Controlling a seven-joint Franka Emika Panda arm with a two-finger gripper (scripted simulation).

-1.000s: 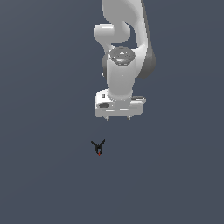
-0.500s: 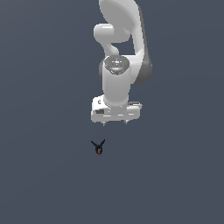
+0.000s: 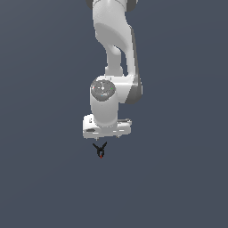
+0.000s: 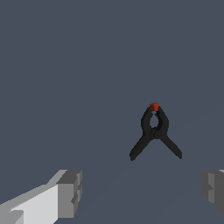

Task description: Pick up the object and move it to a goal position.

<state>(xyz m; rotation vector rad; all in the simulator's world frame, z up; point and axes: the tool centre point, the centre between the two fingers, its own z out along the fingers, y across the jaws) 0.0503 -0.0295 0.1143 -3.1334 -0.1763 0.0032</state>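
The object point(image 3: 101, 150) is a tiny black V-shaped clamp with two prongs and a small red tip, lying on the dark grey floor. It also shows in the wrist view point(image 4: 155, 132), red tip pointing away from the fingers. My white gripper point(image 3: 107, 136) hangs just above and slightly behind it. The jaws stand wide apart and empty. In the wrist view the gripper point(image 4: 142, 192) shows one grey fingertip point(image 4: 70, 193) on one side and the other at the frame edge, with the clamp lying beyond the gap between them.
The plain dark grey floor point(image 3: 178, 178) fills both views. The white arm point(image 3: 113, 53) rises above the gripper. No goal marker shows.
The arm has swung down and toward the exterior view's left, bringing the gripper from well above and right of the clamp to just over it. The clamp has not moved.
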